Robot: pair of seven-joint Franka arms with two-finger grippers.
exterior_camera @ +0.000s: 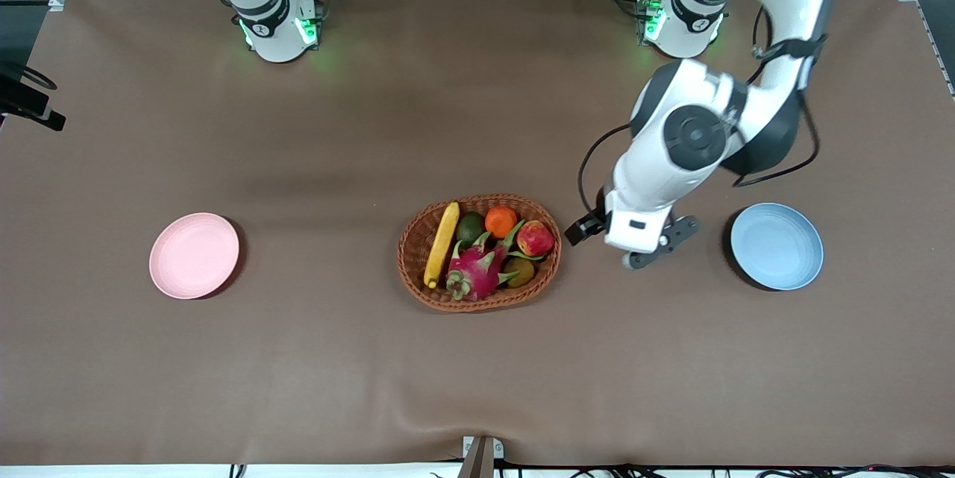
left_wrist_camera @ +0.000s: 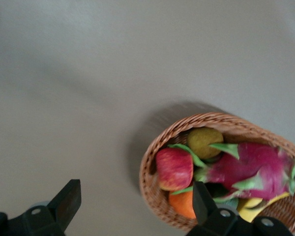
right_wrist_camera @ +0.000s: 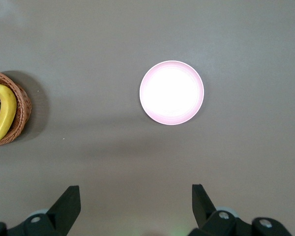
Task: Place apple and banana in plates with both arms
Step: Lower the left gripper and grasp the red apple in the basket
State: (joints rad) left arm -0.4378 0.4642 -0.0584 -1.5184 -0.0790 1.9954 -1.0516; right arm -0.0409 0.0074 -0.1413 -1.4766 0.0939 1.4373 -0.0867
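**Op:** While I hold my right arm steady and move the left, I read the brown table [exterior_camera: 298, 359] first, with the oval wicker basket [exterior_camera: 418, 277] at its middle.

**Desk:** Where are the plates?

**Op:** I see the pink plate [exterior_camera: 194, 255] toward the right arm's end and the blue plate [exterior_camera: 776, 246] toward the left arm's end, both bare and well apart from the basket.

**Desk:** And the arms?

**Op:** My left arm [exterior_camera: 694, 142] reaches down over the bare table between basket and blue plate. Its left gripper [left_wrist_camera: 132, 209] hangs there with fingers spread wide and nothing between them. The right arm [exterior_camera: 261, 8] waits near its base; the right gripper [right_wrist_camera: 132, 209] is high over the table near the pink plate, its fingers wide apart too and holding nothing.

**Desk:** The fruit?

**Op:** All in the basket. The dragon fruit [exterior_camera: 477, 271] lies in the middle, the banana [exterior_camera: 442, 243] along the rim at the right arm's end, the apple [exterior_camera: 535, 239] at the left arm's end, touching the orange [exterior_camera: 501, 221]. I also make out a dark green fruit [exterior_camera: 470, 227] beside the banana and a brownish one [exterior_camera: 520, 271] nearer the camera than the apple
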